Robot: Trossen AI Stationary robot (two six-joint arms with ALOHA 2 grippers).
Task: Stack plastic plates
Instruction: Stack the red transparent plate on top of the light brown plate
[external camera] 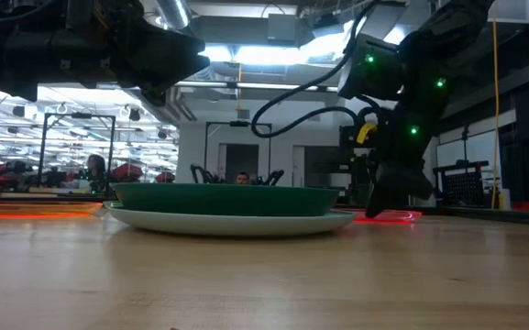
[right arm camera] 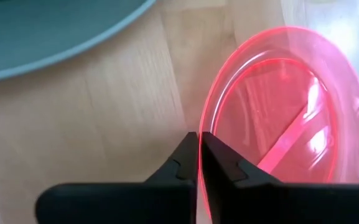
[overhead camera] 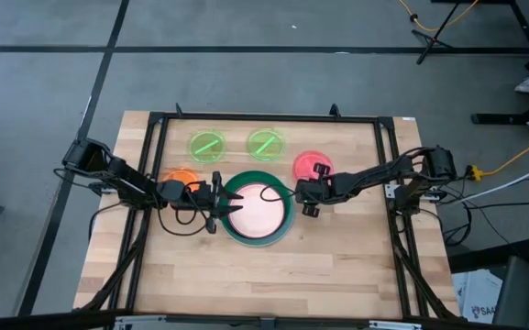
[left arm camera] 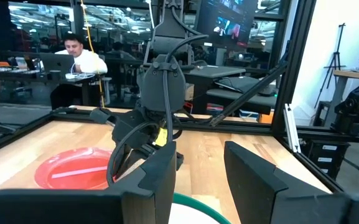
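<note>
A stack sits mid-table: a dark green plate (overhead camera: 257, 209) with a pale cream-pink plate (overhead camera: 257, 207) inside it, on a light plate (external camera: 236, 221). The translucent pink plate (overhead camera: 312, 166) lies right of the stack, and my right gripper (overhead camera: 306, 194) is shut on it. My left gripper (overhead camera: 215, 206) stands open above the green plate's left rim (left arm camera: 195, 210); it does not touch. The orange plate (overhead camera: 180, 177) lies under my left arm. Two neon green plates (overhead camera: 208, 145) (overhead camera: 266, 143) lie flat toward the far edge. My right gripper pinches the pink plate's rim (right arm camera: 205, 124) between its two fingers, on the side of the plate nearest the stack. The fingers (external camera: 388, 197) come down from above, slanting in from the table's right. The plate stays low at the tabletop; whether any of it is lifted does not show.
A black metal frame (overhead camera: 264, 117) borders the tabletop. Bare wood (overhead camera: 264, 275) stretches across the near half of the table. Both arms reach inward toward the stack. A person (left arm camera: 79, 53) sits at a desk in the room beyond.
</note>
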